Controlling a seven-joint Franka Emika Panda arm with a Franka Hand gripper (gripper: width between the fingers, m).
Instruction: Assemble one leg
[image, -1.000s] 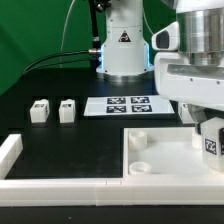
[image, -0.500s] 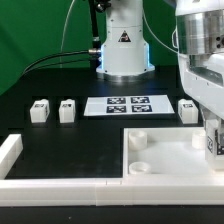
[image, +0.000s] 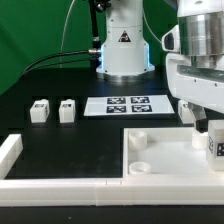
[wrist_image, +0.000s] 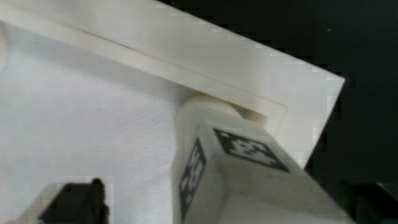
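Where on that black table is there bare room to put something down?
The widest bare patch of the table lies between the two loose legs, the marker board and the panel. The panel's floor near its two round bumps is also open. It is crowded on the exterior view's right, where the hand is open above a leg in the panel.

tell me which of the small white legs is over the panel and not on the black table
The leg at the exterior view's right, under the gripper and in the panel. Two other legs stand on the table at the left, and another beside the marker board.
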